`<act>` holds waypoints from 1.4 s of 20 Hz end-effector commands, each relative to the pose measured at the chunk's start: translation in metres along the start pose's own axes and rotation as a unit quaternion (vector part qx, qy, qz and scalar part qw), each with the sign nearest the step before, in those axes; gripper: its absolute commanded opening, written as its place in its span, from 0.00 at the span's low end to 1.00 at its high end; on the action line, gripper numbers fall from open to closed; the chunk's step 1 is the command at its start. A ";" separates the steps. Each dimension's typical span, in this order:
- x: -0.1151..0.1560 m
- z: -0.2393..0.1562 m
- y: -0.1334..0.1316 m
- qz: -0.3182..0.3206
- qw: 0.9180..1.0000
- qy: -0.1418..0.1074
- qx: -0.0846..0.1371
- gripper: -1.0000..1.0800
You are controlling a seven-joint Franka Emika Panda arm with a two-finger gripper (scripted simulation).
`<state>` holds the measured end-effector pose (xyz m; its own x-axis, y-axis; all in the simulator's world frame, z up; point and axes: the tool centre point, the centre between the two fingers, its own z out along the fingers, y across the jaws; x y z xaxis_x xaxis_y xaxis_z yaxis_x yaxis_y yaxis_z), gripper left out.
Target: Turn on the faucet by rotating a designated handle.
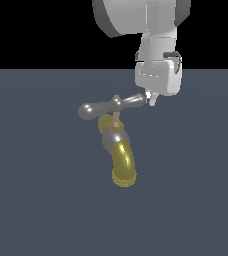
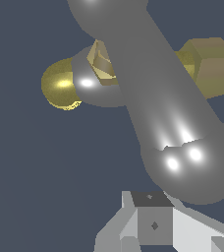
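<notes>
White end effector (image 1: 151, 99) tip sits against one bulbous end of the slim silver-grey crossbar handle (image 1: 108, 106). Finger spacing: cannot tell. Small metal faucet with curved brass-yellow spout (image 1: 120, 150) stands on dark grey-blue worktop (image 1: 36, 200).

No readable text, label, brand, number or sign is showing anywhere in either view; every visible surface is appearing plain and unmarked.

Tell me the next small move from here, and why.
Probably push the hand sideways toward the exterior view's left, against the handle. Its fingertips sit right at the crossbar's bulbous end on the exterior view's right, beside it rather than around it, so a push there should swing the bar about the faucet stem.
</notes>
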<state>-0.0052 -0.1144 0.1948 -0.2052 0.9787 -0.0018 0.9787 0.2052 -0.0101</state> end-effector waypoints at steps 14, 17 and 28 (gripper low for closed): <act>0.055 -0.003 0.064 -0.013 1.000 0.001 -0.004 0.00; 0.064 -0.003 0.075 -0.015 1.000 0.001 -0.005 0.00; 0.096 -0.002 0.073 -0.004 1.000 -0.002 -0.003 0.00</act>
<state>0.0478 -0.0627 0.1950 -0.1437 0.9890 -0.0337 0.9896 0.1438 -0.0007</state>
